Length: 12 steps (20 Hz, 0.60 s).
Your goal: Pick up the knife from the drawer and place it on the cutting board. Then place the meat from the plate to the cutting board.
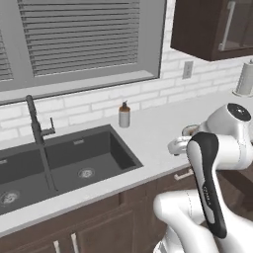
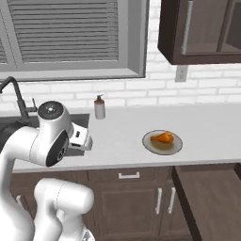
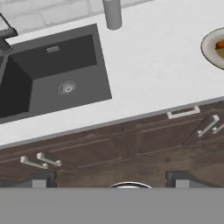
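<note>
Hovering above the cabinet fronts below the worktop point(image 2: 207, 127), the gripper point(image 3: 109, 181) has its two dark tips spread wide with nothing between them. The meat point(image 2: 163, 138), a glossy orange-brown drumstick, lies on the plate point(image 2: 151, 143), which sits near the worktop's front edge, right of the sink point(image 3: 52, 70) and above a shut drawer with a pale bar handle point(image 3: 183, 113). In the right base view an open drawer point(image 2: 212, 202) juts out at the lower right; what lies in it cannot be made out, and neither knife nor cutting board can be placed from these pictures. The drumstick looks light, firm and probably slippery, so a grip across its thick end seems safest. A knife would be stiff and thin, best taken by the handle. A soap bottle point(image 2: 99, 108) stands near the worktop's back edge by the sink. No brand, label or writing is readable anywhere.
</note>
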Tool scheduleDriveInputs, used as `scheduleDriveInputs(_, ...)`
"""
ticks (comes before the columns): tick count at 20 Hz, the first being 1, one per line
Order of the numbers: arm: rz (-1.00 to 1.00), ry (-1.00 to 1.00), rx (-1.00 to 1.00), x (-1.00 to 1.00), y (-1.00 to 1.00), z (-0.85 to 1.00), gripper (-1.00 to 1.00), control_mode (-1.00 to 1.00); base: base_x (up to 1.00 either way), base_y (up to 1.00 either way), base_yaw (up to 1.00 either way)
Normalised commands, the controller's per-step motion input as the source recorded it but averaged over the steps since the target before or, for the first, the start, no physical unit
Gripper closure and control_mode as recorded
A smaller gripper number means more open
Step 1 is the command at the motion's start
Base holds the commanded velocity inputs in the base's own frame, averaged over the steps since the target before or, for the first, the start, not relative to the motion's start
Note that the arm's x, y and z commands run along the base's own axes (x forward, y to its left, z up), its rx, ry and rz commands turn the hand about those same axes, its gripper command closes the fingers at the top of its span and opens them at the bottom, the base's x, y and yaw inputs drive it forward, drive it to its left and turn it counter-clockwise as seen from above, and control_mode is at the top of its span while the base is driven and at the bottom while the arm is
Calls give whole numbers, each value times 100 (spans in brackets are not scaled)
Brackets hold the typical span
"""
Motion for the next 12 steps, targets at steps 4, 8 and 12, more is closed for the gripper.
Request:
scheduleDriveInputs(4, 0, 0, 0, 0, 0, 0, -100, 100, 79, -44, -1)
scheduleDriveInputs(8, 0, 0, 0, 0, 0, 0, -100, 100, 64, -53, 0)
scheduleDriveInputs(12, 0, 0, 0, 0, 0, 0, -100, 100, 57, -53, 0)
